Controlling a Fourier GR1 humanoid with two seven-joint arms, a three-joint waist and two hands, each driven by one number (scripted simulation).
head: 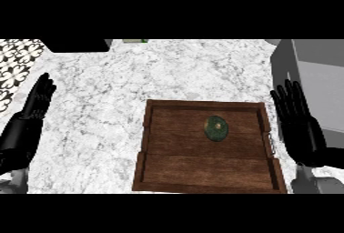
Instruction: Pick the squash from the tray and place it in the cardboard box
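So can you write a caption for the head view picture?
A green squash sits on a wooden tray while the open left hand and right hand rest beside it.

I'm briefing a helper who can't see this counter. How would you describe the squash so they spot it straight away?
On the white marble counter lies a brown wooden tray, between the two black hands. In its upper half rests a small dark green oval squash with a pale spot near its top. It is the only thing in the tray.

The grey box [316,86] (at right) is cut off by the view's edge.
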